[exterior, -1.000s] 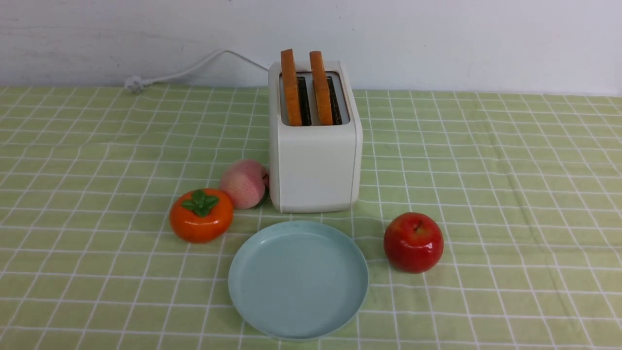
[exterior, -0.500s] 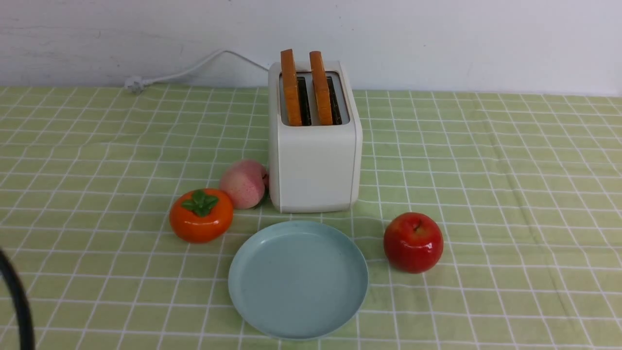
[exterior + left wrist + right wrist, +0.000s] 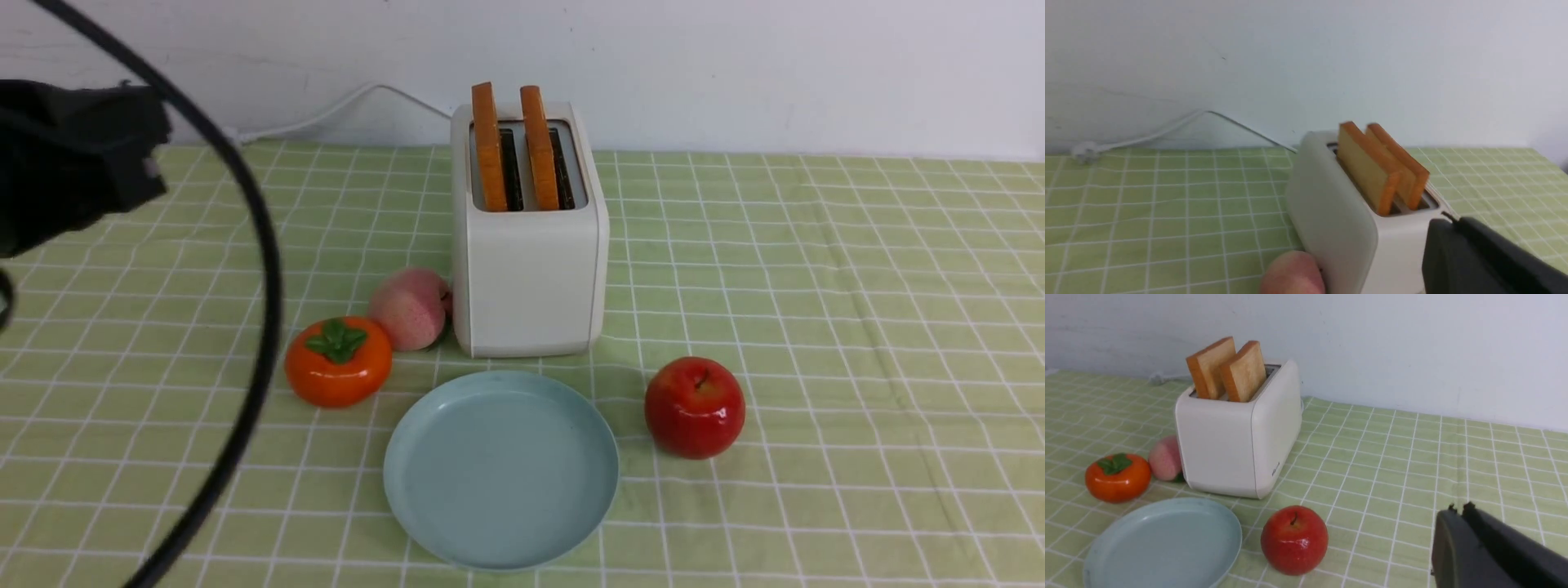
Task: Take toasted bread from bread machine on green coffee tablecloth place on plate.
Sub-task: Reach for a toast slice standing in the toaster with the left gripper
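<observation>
Golden-brown, the two slices of toast point(image 3: 488, 147) stand upright in the slots of the white toaster point(image 3: 531, 278), crust edges poking above its grey top. That toaster sits toward the back of the green checked tablecloth point(image 3: 816, 286), and its white power cord point(image 3: 343, 106) trails off to my left along the wall. Just in front of it lies the pale blue plate point(image 3: 500, 474). A peach point(image 3: 410, 309) sits against the toaster's left side with an orange persimmon point(image 3: 338, 362) just beside it. A red apple point(image 3: 695, 407) rests to the right of the plate.

My left gripper point(image 3: 1447, 220) is pinched fully together on nothing, off to the toaster's left and not touching it (a black cable point(image 3: 261, 286) loops down from that arm). My right gripper point(image 3: 1458, 507) is likewise pressed closed and empty-handed, well apart from the toaster on its right.
</observation>
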`<control>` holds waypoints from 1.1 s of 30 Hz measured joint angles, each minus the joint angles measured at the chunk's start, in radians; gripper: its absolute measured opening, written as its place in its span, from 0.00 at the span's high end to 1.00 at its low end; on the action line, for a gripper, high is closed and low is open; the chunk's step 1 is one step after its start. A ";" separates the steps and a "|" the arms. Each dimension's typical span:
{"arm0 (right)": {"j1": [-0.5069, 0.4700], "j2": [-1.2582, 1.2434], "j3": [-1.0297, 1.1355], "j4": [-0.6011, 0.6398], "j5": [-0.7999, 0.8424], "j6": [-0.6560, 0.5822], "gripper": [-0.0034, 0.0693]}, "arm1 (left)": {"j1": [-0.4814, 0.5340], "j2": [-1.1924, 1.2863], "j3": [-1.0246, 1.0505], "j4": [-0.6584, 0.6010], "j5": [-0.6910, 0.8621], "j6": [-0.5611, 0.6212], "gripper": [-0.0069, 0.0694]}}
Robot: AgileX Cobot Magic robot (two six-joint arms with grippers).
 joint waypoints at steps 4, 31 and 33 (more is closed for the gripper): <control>0.005 0.000 0.000 0.027 0.027 -0.019 0.93 | -0.072 0.077 -0.007 -0.001 -0.075 0.026 0.93; 0.007 0.000 0.000 0.127 0.017 -0.079 0.95 | -0.264 0.209 -0.007 -0.081 -0.300 0.034 0.93; 0.007 0.000 0.000 0.127 0.016 -0.079 0.95 | -0.264 0.209 -0.007 -0.081 -0.300 0.034 0.93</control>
